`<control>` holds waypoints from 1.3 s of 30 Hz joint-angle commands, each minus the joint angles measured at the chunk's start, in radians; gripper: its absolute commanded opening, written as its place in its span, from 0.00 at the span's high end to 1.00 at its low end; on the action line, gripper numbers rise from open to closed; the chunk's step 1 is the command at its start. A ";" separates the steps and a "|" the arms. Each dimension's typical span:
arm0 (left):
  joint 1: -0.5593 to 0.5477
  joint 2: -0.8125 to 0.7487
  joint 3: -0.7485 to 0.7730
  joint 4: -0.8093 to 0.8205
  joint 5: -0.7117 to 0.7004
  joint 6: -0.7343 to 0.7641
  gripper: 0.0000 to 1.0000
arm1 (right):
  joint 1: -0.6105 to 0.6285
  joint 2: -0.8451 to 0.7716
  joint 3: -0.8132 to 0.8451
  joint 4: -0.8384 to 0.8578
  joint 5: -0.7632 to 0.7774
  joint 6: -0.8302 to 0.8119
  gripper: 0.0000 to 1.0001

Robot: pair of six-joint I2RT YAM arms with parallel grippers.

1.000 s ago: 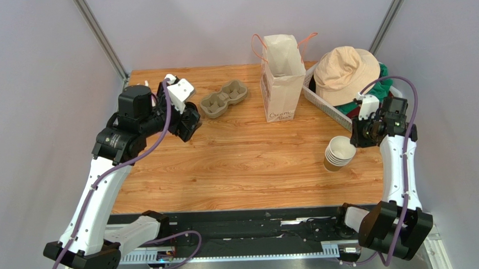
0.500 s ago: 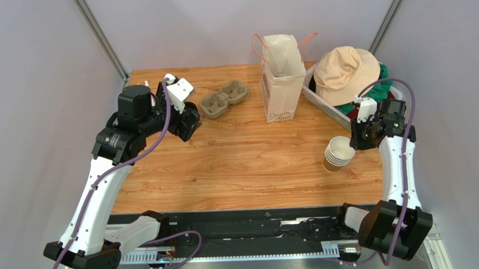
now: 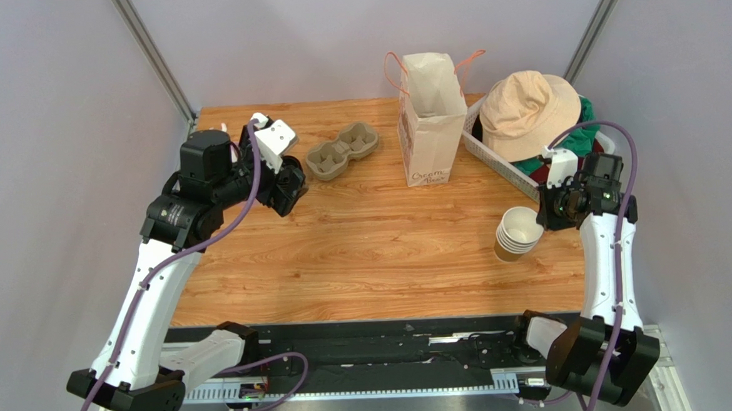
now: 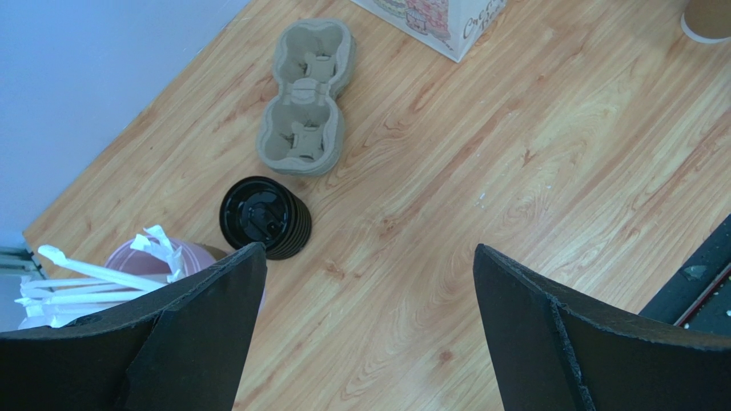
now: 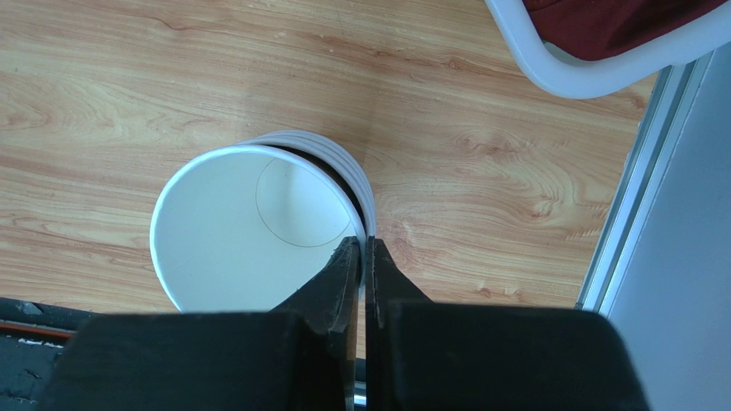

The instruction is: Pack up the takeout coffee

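We log: right gripper [image 5: 362, 257] just pinched shut on the top cup [image 5: 249, 231] at its rim, so separating it can begin; left gripper [image 4: 369, 261] wide open, empty

We see a wooden surface [image 3: 372, 252] carrying a pulp cup carrier [image 3: 341, 150], a paper bag [image 3: 431, 132], a white basket [image 3: 499, 164], stacked cups [image 3: 517, 233] and black lids [image 4: 264, 217].

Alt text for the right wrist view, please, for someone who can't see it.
The right arm's black end effector pinches the rim of the top white-lined paper cup, askew on a nested stack of cups on the wood-grain table. A white plastic basket rim holding dark red cloth crosses the upper right corner.
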 commanded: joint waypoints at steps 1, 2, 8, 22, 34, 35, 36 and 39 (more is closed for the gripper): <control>0.008 0.003 -0.005 0.032 0.020 -0.017 0.01 | 0.000 -0.033 0.046 -0.015 -0.018 -0.004 0.99; 0.006 0.001 -0.005 0.030 0.021 -0.015 0.01 | 0.000 -0.033 0.055 -0.019 -0.023 0.001 0.99; 0.008 0.004 -0.003 0.032 0.016 -0.017 0.01 | 0.000 -0.054 0.161 -0.073 -0.063 0.013 1.00; 0.012 0.010 0.012 0.030 -0.002 -0.023 0.01 | 0.081 -0.036 0.478 -0.208 -0.147 0.044 1.00; 0.018 0.081 0.119 -0.059 -0.170 0.052 0.01 | 0.602 0.007 0.412 -0.079 -0.071 0.128 1.00; 0.023 0.089 0.132 -0.063 -0.177 0.055 0.01 | 0.632 0.037 0.409 -0.055 -0.045 0.133 1.00; 0.027 0.087 0.135 -0.065 -0.181 0.057 0.01 | 0.688 0.056 0.411 -0.047 -0.032 0.136 1.00; 0.046 0.066 0.126 -0.042 -0.183 0.049 0.01 | 0.791 0.136 0.414 -0.003 0.009 0.153 1.00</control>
